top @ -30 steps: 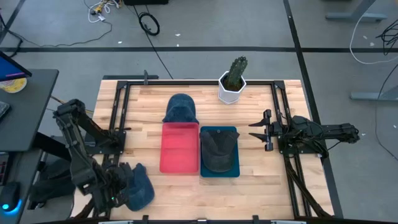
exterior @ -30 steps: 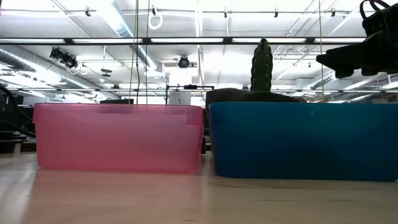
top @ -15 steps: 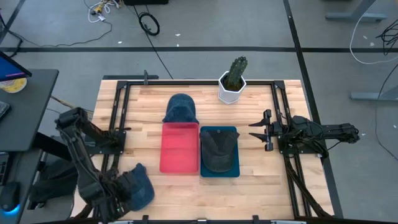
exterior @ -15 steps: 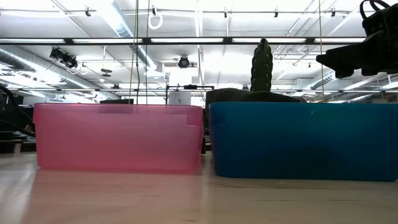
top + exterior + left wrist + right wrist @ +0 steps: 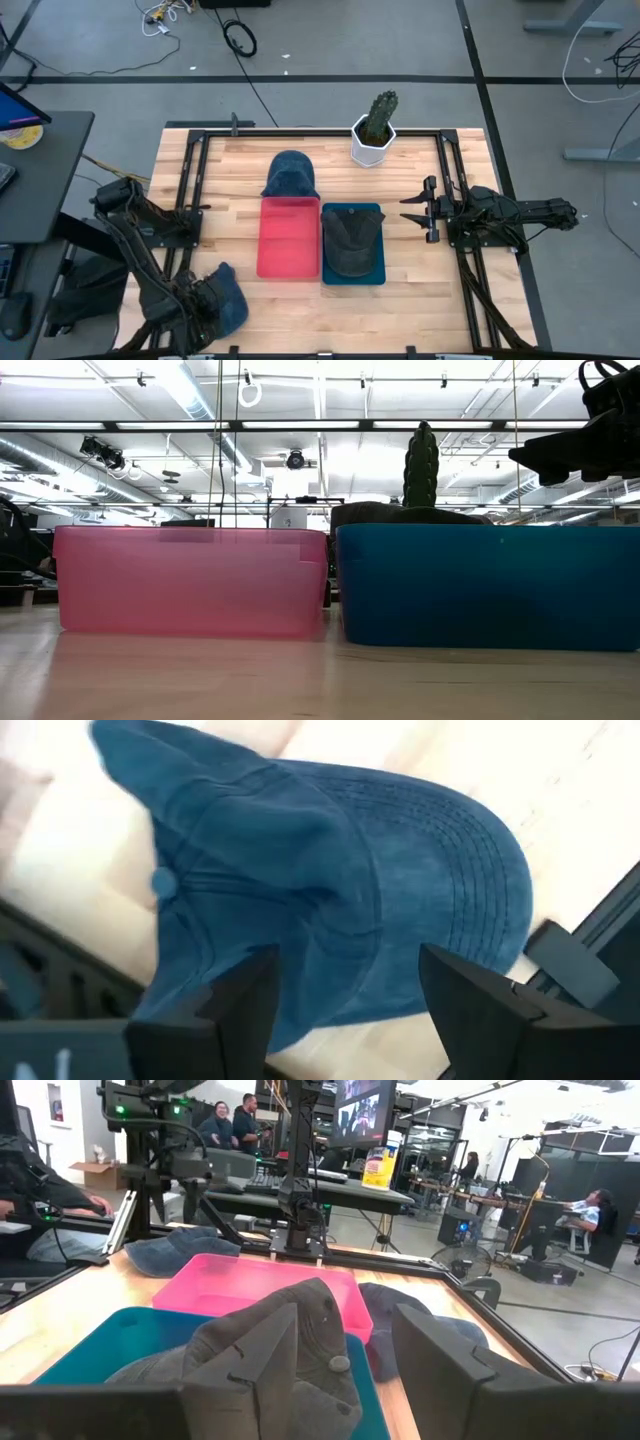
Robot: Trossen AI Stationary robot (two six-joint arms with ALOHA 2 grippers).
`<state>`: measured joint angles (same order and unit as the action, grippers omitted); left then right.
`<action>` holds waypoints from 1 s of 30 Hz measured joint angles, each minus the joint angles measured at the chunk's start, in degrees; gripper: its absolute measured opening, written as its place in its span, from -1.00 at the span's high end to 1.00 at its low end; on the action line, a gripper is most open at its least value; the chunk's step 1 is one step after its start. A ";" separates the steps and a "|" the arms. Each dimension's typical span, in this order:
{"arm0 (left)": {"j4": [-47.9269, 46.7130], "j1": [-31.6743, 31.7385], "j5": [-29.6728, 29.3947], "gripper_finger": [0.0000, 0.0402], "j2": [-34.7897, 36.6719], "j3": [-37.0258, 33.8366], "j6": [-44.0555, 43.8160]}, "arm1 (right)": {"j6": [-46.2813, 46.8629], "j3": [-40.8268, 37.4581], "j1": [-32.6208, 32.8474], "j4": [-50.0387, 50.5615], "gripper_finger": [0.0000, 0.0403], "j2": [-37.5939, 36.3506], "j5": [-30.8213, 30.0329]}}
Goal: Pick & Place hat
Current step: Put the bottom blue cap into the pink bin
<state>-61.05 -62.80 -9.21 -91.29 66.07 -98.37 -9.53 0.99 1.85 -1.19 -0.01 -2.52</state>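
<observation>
Grey concrete floor (image 5: 330, 40) with dark seams, black cable coil (image 5: 240, 38) top centre. Dark desk (image 5: 40, 175) at left edge. Low view: white ceiling, strip lights (image 5: 190, 385), ducting (image 5: 40, 460) upper left.

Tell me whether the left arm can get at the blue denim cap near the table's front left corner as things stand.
Probably yes. The left gripper hovers right over the blue denim cap, fingers open on either side of it, with nothing in the way in the left wrist view.
</observation>
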 joint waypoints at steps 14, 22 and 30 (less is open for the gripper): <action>17.24 0.07 3.62 0.12 0.18 -9.43 1.50 | 0.00 0.00 0.01 0.00 0.16 0.00 -0.03; 26.54 2.30 5.15 0.95 1.54 -9.50 10.76 | -0.01 0.00 0.00 -0.01 0.16 0.00 -0.05; 25.98 8.18 10.05 0.95 1.68 -5.15 24.83 | 0.00 0.00 0.01 -0.01 0.16 0.00 -0.09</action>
<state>-35.07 -54.62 0.84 -89.60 60.92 -73.54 -9.53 0.99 1.85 -1.20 -0.01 -2.61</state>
